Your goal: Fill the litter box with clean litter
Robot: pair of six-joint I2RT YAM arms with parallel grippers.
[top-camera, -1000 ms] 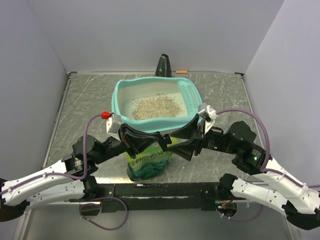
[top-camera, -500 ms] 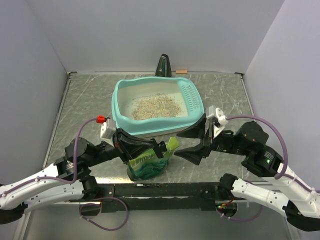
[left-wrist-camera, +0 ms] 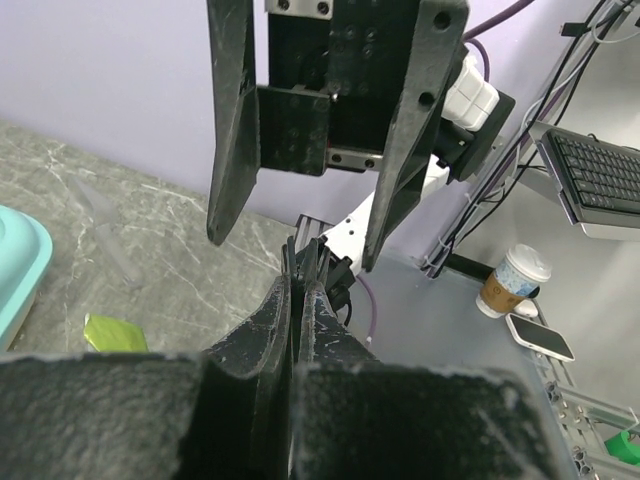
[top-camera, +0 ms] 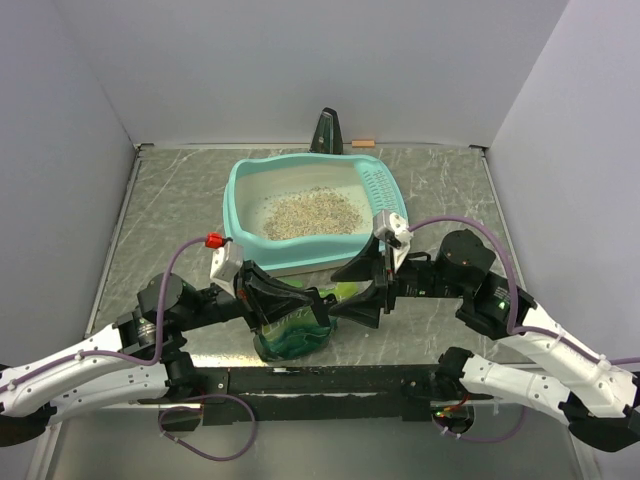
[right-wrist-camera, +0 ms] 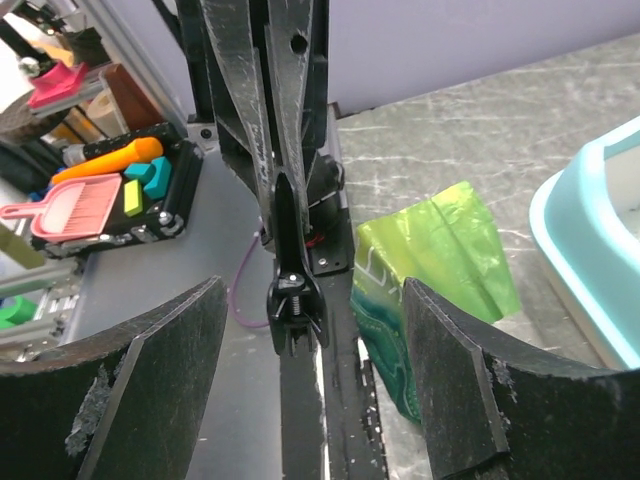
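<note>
My left gripper (top-camera: 318, 300) is pinched fully closed, its arm stretched in from 8 o'clock toward the centre. My right gripper (top-camera: 352, 297) reaches in from 4 o'clock with its jaws spread wide, facing the left one tip to tip, just apart from it
</note>
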